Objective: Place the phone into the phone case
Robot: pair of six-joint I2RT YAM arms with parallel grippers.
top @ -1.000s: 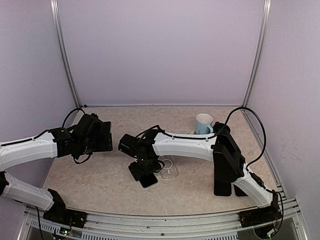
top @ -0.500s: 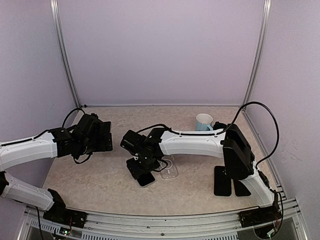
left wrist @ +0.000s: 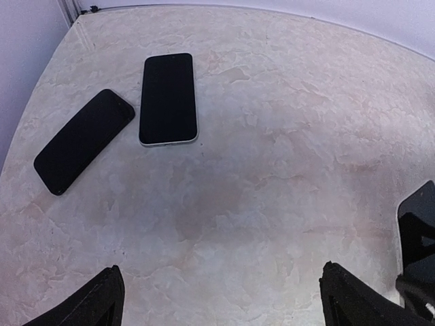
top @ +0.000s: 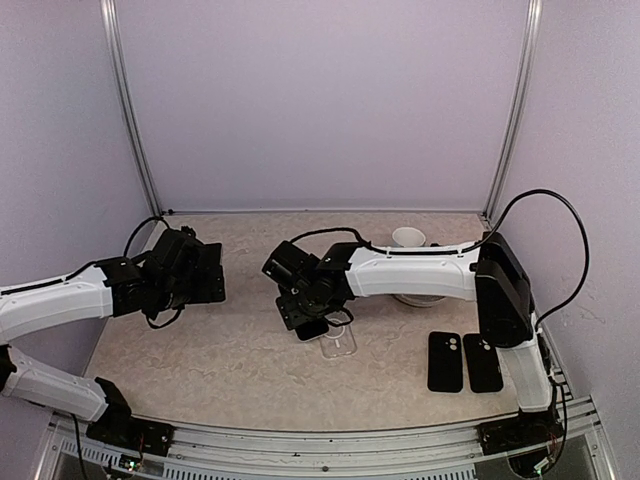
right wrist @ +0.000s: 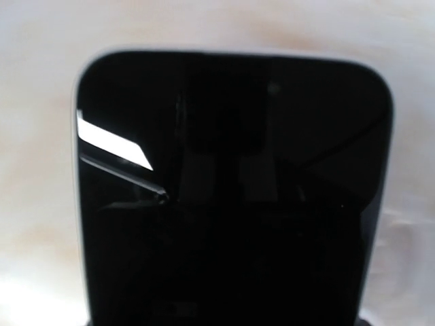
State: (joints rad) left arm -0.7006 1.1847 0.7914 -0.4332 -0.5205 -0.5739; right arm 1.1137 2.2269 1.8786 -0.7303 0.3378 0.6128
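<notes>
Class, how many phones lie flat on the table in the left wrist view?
2: a black phone at left, and a white-edged phone beside it. A dark object cut off at the right edge may be another.

Table: pale marbled top; walled at the back and both sides
Clear case: lies flat near the middle
Right near side: first black slab and second black slab, flat, side by side
Mug: far right; partly hidden
Left wrist view: white-edged phone lies screen up; black phone lies slanted just beside it
</notes>
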